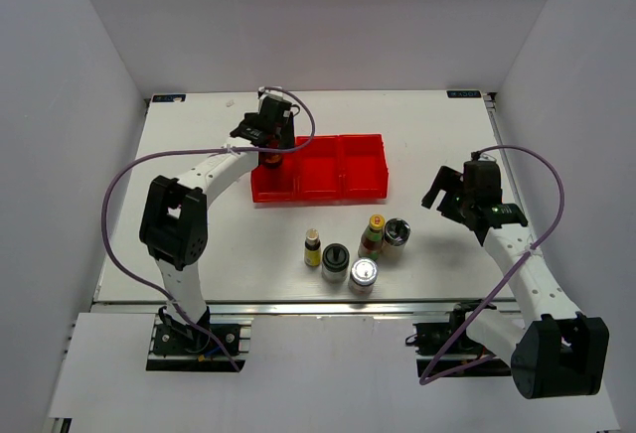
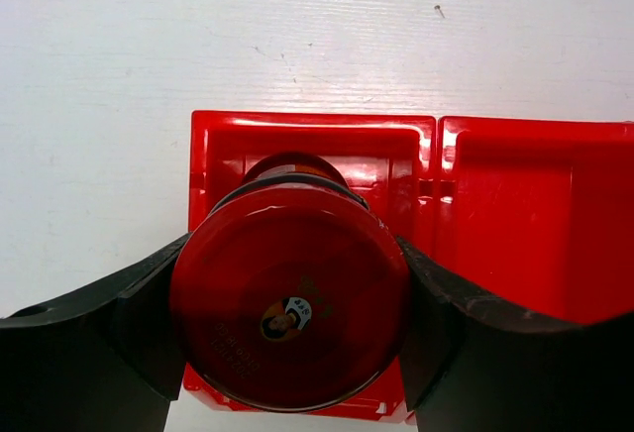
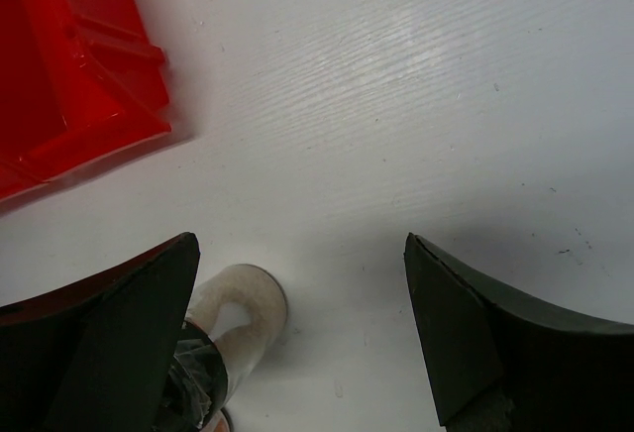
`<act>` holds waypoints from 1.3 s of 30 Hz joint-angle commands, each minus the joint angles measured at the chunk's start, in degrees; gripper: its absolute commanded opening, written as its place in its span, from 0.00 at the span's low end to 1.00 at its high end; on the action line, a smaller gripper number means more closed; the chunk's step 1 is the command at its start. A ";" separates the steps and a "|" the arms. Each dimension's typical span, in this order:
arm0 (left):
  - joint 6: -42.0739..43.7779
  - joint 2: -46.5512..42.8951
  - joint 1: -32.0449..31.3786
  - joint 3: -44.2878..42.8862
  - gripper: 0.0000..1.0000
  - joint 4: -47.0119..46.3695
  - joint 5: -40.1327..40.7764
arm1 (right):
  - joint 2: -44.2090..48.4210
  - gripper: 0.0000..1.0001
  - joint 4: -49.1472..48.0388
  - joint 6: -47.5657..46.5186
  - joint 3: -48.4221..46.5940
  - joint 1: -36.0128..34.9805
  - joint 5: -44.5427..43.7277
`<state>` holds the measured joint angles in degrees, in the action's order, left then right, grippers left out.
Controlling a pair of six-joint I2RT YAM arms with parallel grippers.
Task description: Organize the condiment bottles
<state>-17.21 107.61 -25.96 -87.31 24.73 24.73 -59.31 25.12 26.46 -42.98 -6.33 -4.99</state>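
Red metal caps the dark jar [image 2: 290, 293], and the left end effector [image 1: 270, 145] is clamped on it, one finger pressed against each side of the lid at its widest part. The jar hangs upright over the leftmost compartment [image 2: 307, 130] of the red bins [image 1: 363, 170]; whether its base already touches the floor of that compartment cannot be told from these views. It is probably glass under the lid, so stiff, fairly heavy for its size, smooth enough to slip and likely to crack if dropped. A hold across the lid is sound as long as the squeeze is firm, though a round lid can pivot between flat pads; the shoulder just under the lid would be a steadier place. My judgement is that the jar should go down straight and be let go only once it rests on the compartment floor. The right end effector [image 3: 302, 303] hovers above the bare bench [image 1: 199, 155] with its fingers wide apart and nothing between them. Five more containers stand in a loose cluster on the bench in front of the bins: a thin yellow-labelled bottle [image 1: 312, 247], a black-lidded jar [image 1: 335, 259], a silver-lidded jar [image 1: 363, 274], a yellow-capped bottle [image 1: 374, 234] and a dark metal-lidded jar [image 1: 397, 234]. The two slim bottles look lighter and easier to tip, so they are best taken around the body, not the cap.
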 commanded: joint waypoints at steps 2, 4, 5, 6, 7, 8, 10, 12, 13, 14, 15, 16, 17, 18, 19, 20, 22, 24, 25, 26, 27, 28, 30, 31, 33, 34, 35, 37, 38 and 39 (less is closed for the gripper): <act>-0.54 -1.53 0.64 -0.41 0.54 -8.91 -0.38 | 0.95 0.89 -1.39 -0.18 -2.19 0.26 -1.77; -0.98 -0.92 0.73 -0.14 0.58 -9.70 -0.65 | 0.95 0.89 -1.39 -0.18 -2.11 0.26 -1.77; -1.07 -0.74 0.73 -0.06 0.60 -10.14 -0.74 | 0.95 0.89 -1.39 -0.09 -2.11 0.18 -1.69; -1.24 -0.48 0.73 0.12 0.62 -10.32 -0.56 | 0.95 0.89 -1.39 -0.09 -2.02 0.26 -1.69; -1.42 -0.30 0.73 0.47 0.66 -10.58 -0.04 | 0.95 0.89 -1.22 -0.09 -2.02 0.26 -1.60; -1.33 -0.12 0.73 0.56 0.68 -10.93 0.31 | 0.95 0.89 -1.04 -0.18 -2.02 0.26 -1.77; -1.42 0.67 0.91 0.39 0.69 -10.93 0.93 | 0.95 0.89 -0.61 -0.18 -2.11 0.18 -2.03; -1.77 1.37 1.08 0.12 0.69 -10.67 1.46 | 0.95 0.89 0.01 -0.26 -2.19 0.26 -2.12; -1.77 1.89 1.17 -0.05 0.69 -10.49 1.37 | 1.04 0.89 0.19 -0.27 -2.28 0.18 -2.21; -2.29 2.16 1.26 -0.49 0.74 -9.97 1.29 | 1.21 0.89 0.36 -0.27 -2.28 0.18 -2.39; -2.39 2.42 1.26 -0.58 0.79 -9.88 1.20 | 1.30 0.89 0.80 -0.27 -2.28 0.26 -2.30; -2.74 2.43 1.26 -0.67 0.84 -9.62 1.20 | 1.48 0.89 0.89 -0.35 -2.28 0.18 -2.30; -3.17 2.25 1.26 -0.84 0.91 -9.18 1.20 | 1.82 0.89 1.07 -0.44 -2.28 0.26 -2.30; -3.18 2.16 1.34 -0.93 0.94 -8.91 0.94 | 2.00 0.89 1.50 -0.44 -2.37 0.26 -2.21; -3.27 1.47 1.26 -0.93 0.96 -8.74 0.85 | 2.27 0.89 1.68 -0.44 -2.46 0.26 -2.39; -3.09 1.02 1.26 -0.85 0.98 -8.65 0.67 | 2.79 0.89 1.94 -0.44 -2.46 0.26 -2.48; -2.57 -0.64 1.26 -0.93 0.98 -8.47 -0.73 | 3.84 0.89 2.47 -0.62 -2.72 0.18 -2.56; -2.13 -2.05 1.26 -1.28 0.98 -8.12 -2.05 | 4.64 0.89 3.00 -0.62 -2.81 0.18 -2.39; -2.12 -2.67 1.26 -1.55 0.98 -7.34 -2.32 | 5.16 0.89 3.00 -0.62 -2.72 0.18 -2.30; -1.78 -4.15 1.26 -1.81 0.98 -6.89 -3.02 | 6.13 0.89 3.00 -0.62 -2.63 0.26 -2.13; -1.77 -4.95 1.26 -2.16 0.98 -6.45 -3.54 | 6.66 0.89 3.00 -0.62 -2.55 0.18 -2.04; -1.77 -5.83 1.26 -2.17 0.98 -5.32 -4.77 | 7.18 0.89 2.65 -0.62 -2.28 0.18 -1.69; -1.86 -8.81 1.26 -1.73 0.98 -3.65 -5.83 | 8.59 0.89 2.56 -0.62 -2.02 0.26 -1.16; -1.77 -10.13 1.26 -1.03 0.98 -2.59 -7.40 | 9.29 0.89 2.56 -0.70 -1.76 0.26 -0.55; -2.38 -14.94 1.17 1.16 0.98 -1.71 -8.82 | 10.00 0.89 2.74 -0.71 -1.40 0.18 0.07; -3.17 -16.89 1.08 4.48 0.98 -1.09 -10.74 | 10.52 0.89 2.82 -0.71 -0.97 0.26 0.59; -3.96 -19.08 1.00 6.60 0.98 -1.00 -11.54 | 10.70 0.89 2.74 -0.71 -0.79 0.26 0.95; -4.85 -25.94 -0.23 14.30 0.98 -1.44 -13.82 | 11.40 0.89 2.82 -0.62 -0.35 0.26 1.74; -5.37 -28.49 -1.02 17.23 0.98 -2.31 -15.31 | 11.50 0.89 2.91 -0.62 -0.09 0.18 2.00; -5.64 -33.04 -3.03 19.87 0.98 -2.67 -15.59 | 11.50 0.89 3.17 -0.62 -0.08 0.26 2.18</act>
<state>-21.12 82.63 -25.93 -74.19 20.80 14.13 -48.73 27.51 26.37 -42.98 -6.33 -4.47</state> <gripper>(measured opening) 0.981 0.894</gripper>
